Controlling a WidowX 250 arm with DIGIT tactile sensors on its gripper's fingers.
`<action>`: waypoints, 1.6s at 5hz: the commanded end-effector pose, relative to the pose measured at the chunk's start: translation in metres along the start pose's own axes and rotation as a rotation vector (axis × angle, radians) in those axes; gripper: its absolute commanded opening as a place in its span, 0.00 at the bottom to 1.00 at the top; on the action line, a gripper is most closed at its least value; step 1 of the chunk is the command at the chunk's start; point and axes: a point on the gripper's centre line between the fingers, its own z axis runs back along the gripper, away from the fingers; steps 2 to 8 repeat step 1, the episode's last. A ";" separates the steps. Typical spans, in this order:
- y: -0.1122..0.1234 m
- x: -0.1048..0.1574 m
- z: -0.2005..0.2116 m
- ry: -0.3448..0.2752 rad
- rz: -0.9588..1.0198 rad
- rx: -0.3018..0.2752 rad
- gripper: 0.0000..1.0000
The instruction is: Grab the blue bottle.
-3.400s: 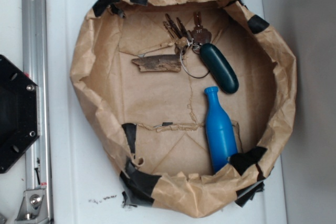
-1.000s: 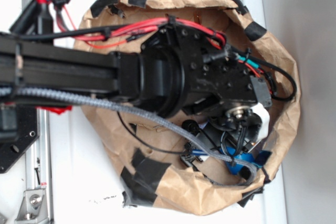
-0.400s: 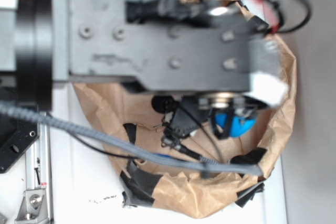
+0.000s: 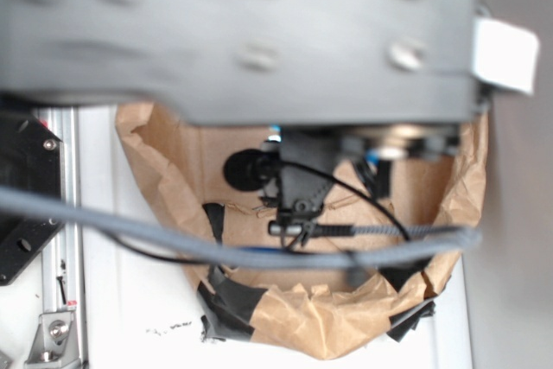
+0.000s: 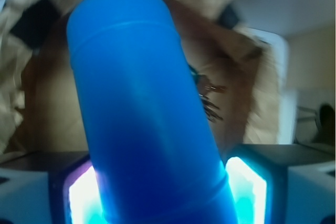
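Filling most of the wrist view, the blue bottle (image 5: 147,114) sits clamped between the two pads (image 5: 247,187) of the gripper (image 5: 157,198), its rounded body rising up and tilting left away from the camera; the jaws are closed on it, one pad lit pale on each side of the blue plastic. Behind it lie the crumpled walls of the brown paper bowl (image 5: 252,77) and a dark smudge that is probably the keys (image 5: 207,95), too blurred to be sure of. In the exterior view the robot arm (image 4: 242,32) blocks nearly everything; of the bottle only a thin blue sliver shows under the wrist, so its height above the paper floor cannot be told there. The paper bowl's taped rim (image 4: 285,317) rests on the white worktop (image 4: 130,300). The grab itself looks made, so what matters now is holding it: the bottle is smooth and leans in the pads, so I would keep the squeeze firm, lift straight and unhurried, and clear the soft paper wall without brushing it, since a knock could twist the bottle loose.
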 end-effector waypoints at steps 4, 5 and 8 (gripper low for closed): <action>-0.020 0.010 0.006 -0.021 0.229 0.004 0.00; -0.020 0.010 0.006 -0.021 0.229 0.004 0.00; -0.020 0.010 0.006 -0.021 0.229 0.004 0.00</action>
